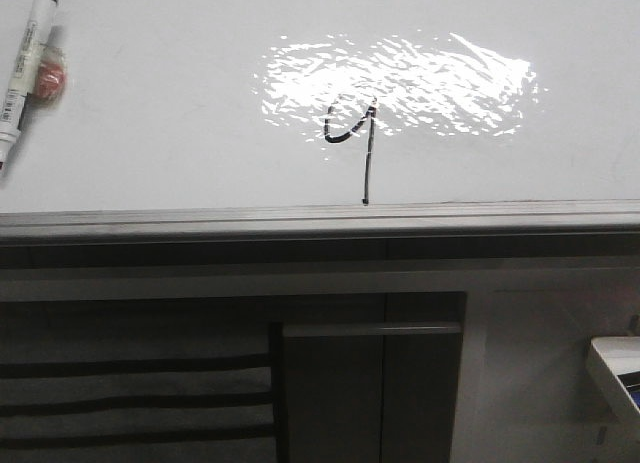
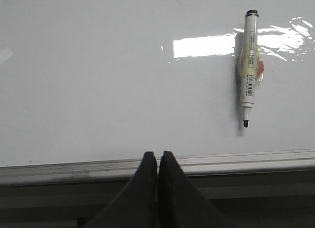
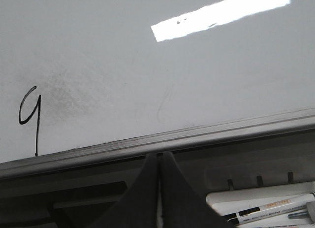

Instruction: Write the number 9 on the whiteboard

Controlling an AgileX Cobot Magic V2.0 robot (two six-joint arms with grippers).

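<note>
One number 9 (image 1: 357, 143), tail toward board edge.

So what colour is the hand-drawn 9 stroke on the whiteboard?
Black, a thin hand-drawn number 9; clearest in the right wrist view.

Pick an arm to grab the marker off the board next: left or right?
Left, probably. The marker lies uncapped in the left gripper's view; the right gripper sees the 9 and a marker in a tray below the board. Both are shut and empty.

Three close views over one whiteboard (image 1: 150, 103)
</note>
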